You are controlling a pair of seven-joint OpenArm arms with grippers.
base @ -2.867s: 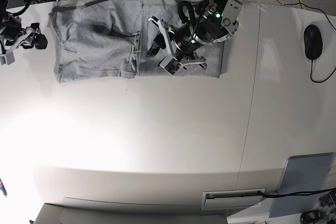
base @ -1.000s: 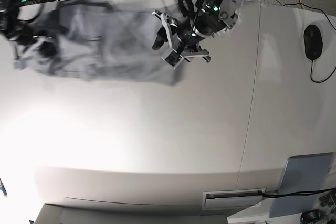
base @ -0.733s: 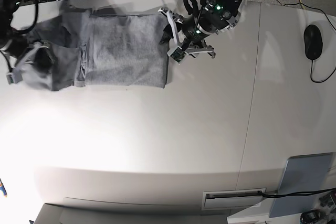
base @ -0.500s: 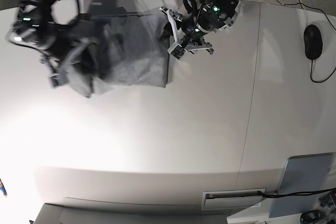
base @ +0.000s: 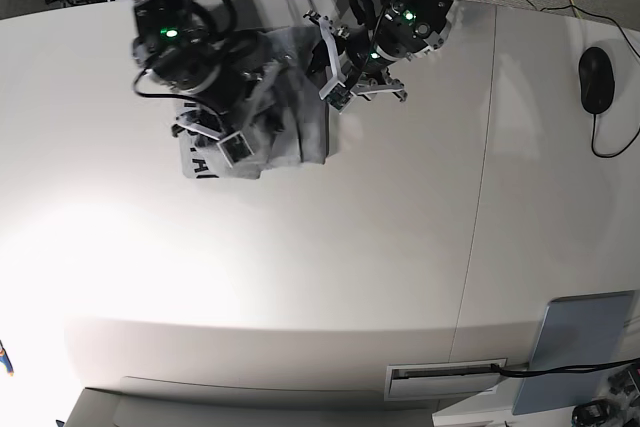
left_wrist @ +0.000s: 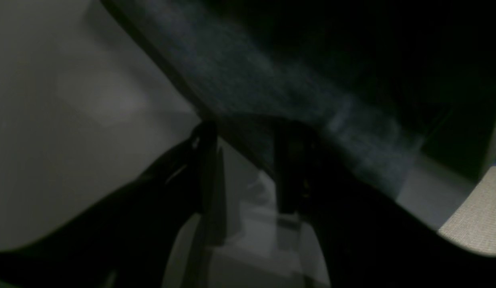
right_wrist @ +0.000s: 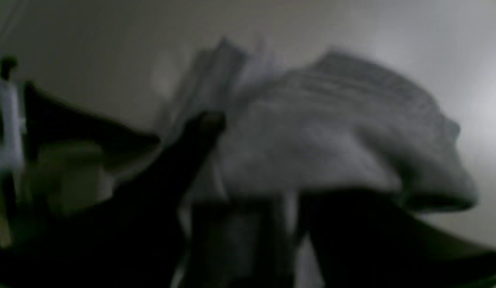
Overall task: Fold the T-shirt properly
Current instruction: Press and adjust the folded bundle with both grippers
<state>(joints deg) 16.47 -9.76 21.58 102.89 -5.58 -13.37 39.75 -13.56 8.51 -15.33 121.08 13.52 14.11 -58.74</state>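
Note:
The grey T-shirt (base: pixel 296 133) lies bunched at the back of the white table (base: pixel 350 277), its left part thrown over the rest, with black lettering showing at its lower left corner. My right gripper (base: pixel 226 139) hangs over that heap. In the blurred right wrist view its fingers (right_wrist: pixel 203 122) stand apart, with grey T-shirt (right_wrist: pixel 332 140) fabric piled between and beyond them. My left gripper (base: pixel 335 59) sits at the shirt's right edge. It is open in the left wrist view (left_wrist: pixel 245 132), bare table between its fingers and the T-shirt (left_wrist: pixel 252 80) hem just past the tips.
A black computer mouse (base: pixel 596 79) with its cable lies at the far right. A grey flat pad (base: pixel 582 347) sits at the front right corner. Cables run behind the table's back edge. A seam crosses the tabletop right of centre.
My right arm swept from the far left to the right, carrying the shirt's left part over the rest, and its jaws have narrowed and are now opening again. The left gripper stayed open at the right edge.

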